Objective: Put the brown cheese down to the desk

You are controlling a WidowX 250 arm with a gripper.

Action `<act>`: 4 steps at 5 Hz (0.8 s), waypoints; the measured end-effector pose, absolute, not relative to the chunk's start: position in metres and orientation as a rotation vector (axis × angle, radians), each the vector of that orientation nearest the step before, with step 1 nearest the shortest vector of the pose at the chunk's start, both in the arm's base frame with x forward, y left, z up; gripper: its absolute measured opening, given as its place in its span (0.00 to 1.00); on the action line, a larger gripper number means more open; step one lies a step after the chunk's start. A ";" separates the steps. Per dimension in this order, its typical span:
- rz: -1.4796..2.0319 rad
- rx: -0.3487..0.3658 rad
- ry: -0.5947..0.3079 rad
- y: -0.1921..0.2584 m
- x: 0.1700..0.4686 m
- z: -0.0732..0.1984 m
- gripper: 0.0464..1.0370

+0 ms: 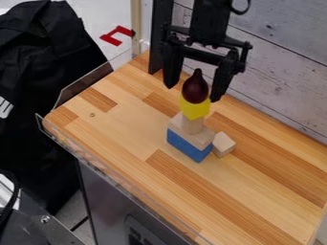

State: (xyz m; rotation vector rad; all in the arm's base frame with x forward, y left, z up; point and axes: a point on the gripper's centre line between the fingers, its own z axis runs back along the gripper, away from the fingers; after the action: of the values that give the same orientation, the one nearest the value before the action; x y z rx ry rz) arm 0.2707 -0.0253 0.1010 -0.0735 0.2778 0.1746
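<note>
The gripper (193,93) hangs from the top edge over the back of the wooden desk (115,129), its two fingers spread wide. In view between them is a dark brown, rounded piece with a narrow tip (195,88), with a gap to either side; whether it is level with them in depth I cannot tell. This brown piece tops an upright stack, resting on a yellow block (194,109). Under the yellow block come a light wooden cylinder (192,125), a flat natural wood block (202,138) and a blue block (187,145) at the bottom.
A small natural wood block (223,144) lies on the desk at the right of the stack's base. Behind the desk stand a plank wall (281,62) and a black upright post (158,43). A low transparent guard (83,86) runs along the left edge.
</note>
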 end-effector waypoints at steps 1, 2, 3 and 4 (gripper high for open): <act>0.176 -0.073 0.276 -0.025 0.272 0.099 0.96; 0.175 -0.071 0.281 -0.025 0.273 0.092 0.96; 0.183 -0.071 0.272 -0.025 0.274 0.091 0.91; 0.185 -0.076 0.267 -0.025 0.274 0.089 0.63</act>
State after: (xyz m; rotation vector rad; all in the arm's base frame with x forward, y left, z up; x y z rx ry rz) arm 0.2738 -0.0253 0.0895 -0.0759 0.2674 0.1848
